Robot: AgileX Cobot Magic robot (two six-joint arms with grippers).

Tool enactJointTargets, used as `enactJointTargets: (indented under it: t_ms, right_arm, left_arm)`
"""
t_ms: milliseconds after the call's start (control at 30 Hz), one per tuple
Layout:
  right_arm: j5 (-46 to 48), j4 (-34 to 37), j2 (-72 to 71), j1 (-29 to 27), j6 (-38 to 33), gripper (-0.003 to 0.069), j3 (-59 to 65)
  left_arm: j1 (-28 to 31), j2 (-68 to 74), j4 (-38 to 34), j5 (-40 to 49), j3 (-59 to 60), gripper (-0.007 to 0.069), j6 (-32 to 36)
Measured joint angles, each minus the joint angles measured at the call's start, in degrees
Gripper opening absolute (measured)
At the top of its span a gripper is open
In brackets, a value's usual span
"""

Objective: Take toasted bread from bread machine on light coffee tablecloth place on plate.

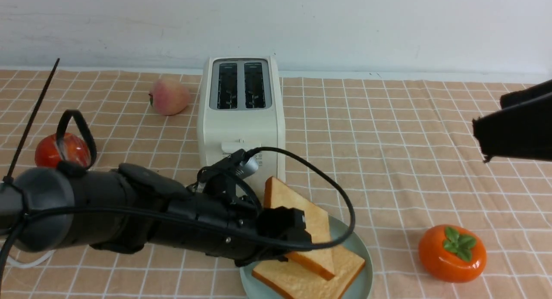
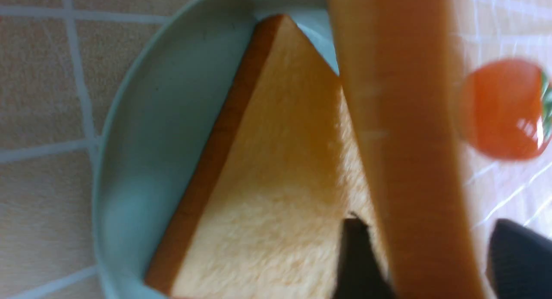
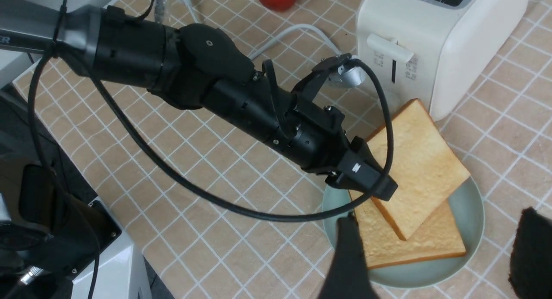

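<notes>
Right at the near edge of the desk, about midway along it, sits the pale green plate [image 1: 360, 251], and both pieces of toast are on it. The lower slice [image 1: 302, 279] lies flat in the plate. The upper slice [image 1: 297, 204] rests slantwise on top of it, with its near edge down on the lower slice and its far corner raised, poking out past the rim toward the toaster. The left arm reaches in low from the left side, and the left gripper [image 1: 289, 240] is at the upper slice with one finger on either side of the crust. The left wrist view is blurred, but the fingers look loose rather than pinching, with a thin gap showing between one of them and the crust. To the right of the plate, well apart from it and also near the front edge, stands a glossy orange fruit [image 1: 452, 253] with a green leafy cap. The checked tan cloth [image 1: 388, 161] covers the whole desk. Up in the air over the right side hangs the right gripper [image 3: 435, 215], its fingers spread wide with nothing between them. Farther back, in the middle, stands the cream toaster [image 1: 240, 118], its lever at the top of its track, with a white cord [image 3: 293, 33] trailing off to the left. A red fruit [image 1: 60, 150] sits by the left edge, and a peach [image 1: 169, 96] lies just left of the toaster, near the far edge.
</notes>
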Motion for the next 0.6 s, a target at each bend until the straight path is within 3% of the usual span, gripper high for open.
enactJointTargets:
  t_ms: [67, 100, 133, 167, 267, 300, 400, 533, 600]
  right_arm:
    - [0.0, -0.1, 0.0, 0.0, 0.0, 0.0477, 0.0]
    - [0.1, -0.1, 0.0, 0.0, 0.0, 0.0477, 0.0]
    - [0.1, -0.1, 0.0, 0.0, 0.0, 0.0477, 0.0]
    - [0.1, -0.2, 0.0, 0.0, 0.0, 0.0476, 0.0]
    - [0.1, -0.2, 0.0, 0.0, 0.0, 0.0474, 0.0]
    - [0.1, -0.4, 0.0, 0.0, 0.0, 0.0472, 0.0]
    - [0.1, -1.9, 0.0, 0.0, 0.1, 0.0457, 0.0]
    - [-0.9, -7.3, 0.4, 0.0, 3.1, 0.0398, 0.0]
    - [-2.2, -11.1, 1.2, 0.0, 5.8, 0.0346, 0.2]
  left_arm:
    - [0.4, -0.9, 4.7, 0.3, 0.0, 0.0517, -1.3]
    - [1.8, -3.0, 12.7, 1.7, 0.0, 0.0597, -5.1]
    - [2.0, -3.0, 12.7, 1.9, 0.0, 0.0604, -5.1]
    - [4.1, -5.8, 21.2, 3.8, 0.0, 0.0647, -11.1]
    - [7.4, -9.6, 31.7, 7.5, -0.1, 0.0658, -20.1]
    - [9.9, -12.4, 39.6, 11.8, -0.1, 0.065, -27.1]
    - [13.8, -17.6, 53.7, 19.6, -0.1, 0.0603, -41.1]
    - [15.6, -23.7, 68.6, 26.8, -0.1, 0.05, -54.6]
    - [15.7, -26.9, 73.2, 28.5, -0.1, 0.0433, -58.2]
